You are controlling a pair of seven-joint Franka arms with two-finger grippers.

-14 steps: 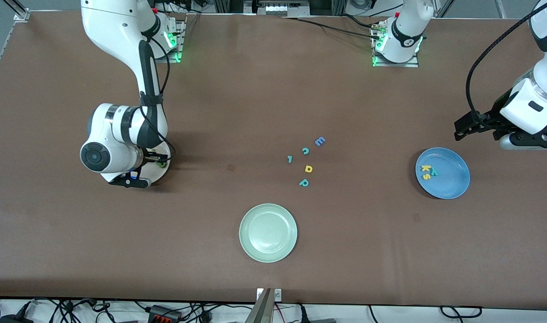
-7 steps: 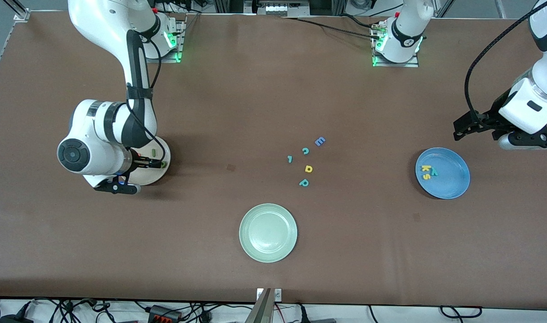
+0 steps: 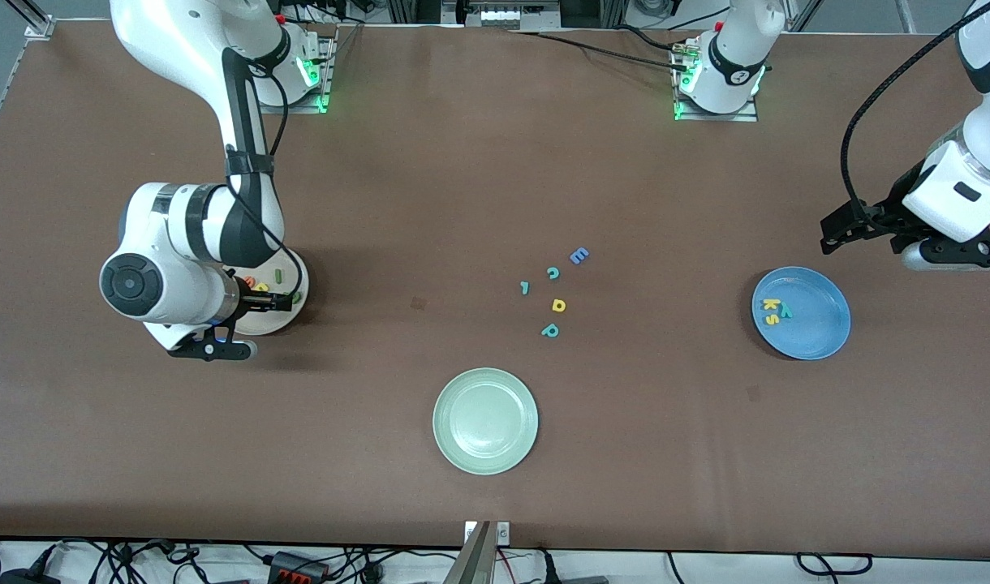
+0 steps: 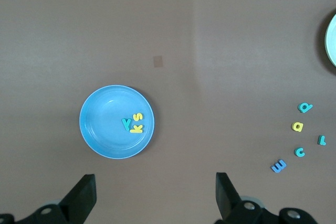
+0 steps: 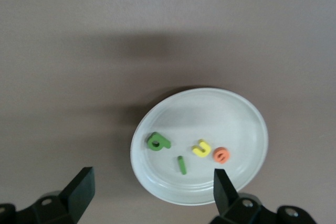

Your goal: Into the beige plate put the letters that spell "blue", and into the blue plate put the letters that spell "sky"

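Right wrist view shows the beige plate (image 5: 247,129) in the lower middle of the frame with all four letters of "blue" lying in it: the green b (image 5: 158,141), the dark green l (image 5: 182,164), the yellow u (image 5: 201,148) and the orange e (image 5: 221,155), set in a loose row and not touching one another. The right gripper (image 5: 149,192) is moving away well above that plate at the frame's bottom edge, its fingers spread wide and holding nothing.

In the front view the same plate sits at middle left, largely covered by the right arm's wrist. At middle right the blue plate (image 3: 819,324) carries the yellow k (image 3: 768,305), the yellow s (image 3: 773,319) and the teal y (image 3: 785,311), bunched close together; whether they touch is hard to tell at this distance. The left gripper (image 4: 153,192) is over bare table just above that plate in the front view, fingers likewise apart and empty, and the arm looks to be waiting.

By my reading both words are sorted. Leftover letters (image 3: 558,305) cluster at the frame's centre, and a pale green plate (image 3: 485,420) stands empty at lower centre.

The foam letters are surely very light, soft and a little springy; they would squash under a hard pinch and could cling to a pad on release. Best taken across a straight stroke, with the fingers coming straight down.
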